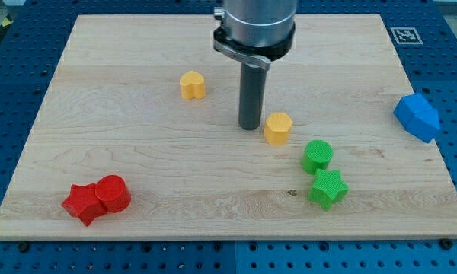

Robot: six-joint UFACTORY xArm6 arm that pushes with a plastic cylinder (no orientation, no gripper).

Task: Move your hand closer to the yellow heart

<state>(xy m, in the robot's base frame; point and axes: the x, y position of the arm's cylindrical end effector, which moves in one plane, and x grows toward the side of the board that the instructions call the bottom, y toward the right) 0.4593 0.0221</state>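
Observation:
The yellow heart [192,84] lies on the wooden board [122,144], up and left of centre. My tip [250,127] rests on the board, to the right of the heart and a little lower, about a block's width or two away from it. A yellow hexagon block [277,128] sits just right of my tip, very close to it or touching; I cannot tell which. The arm's grey body [255,27] hangs over the board's top middle.
A green round block [317,156] and a green star [327,189] lie lower right of my tip. A red star [82,204] and a red round block [113,193] touch at the lower left. A blue block [417,116] sits at the board's right edge.

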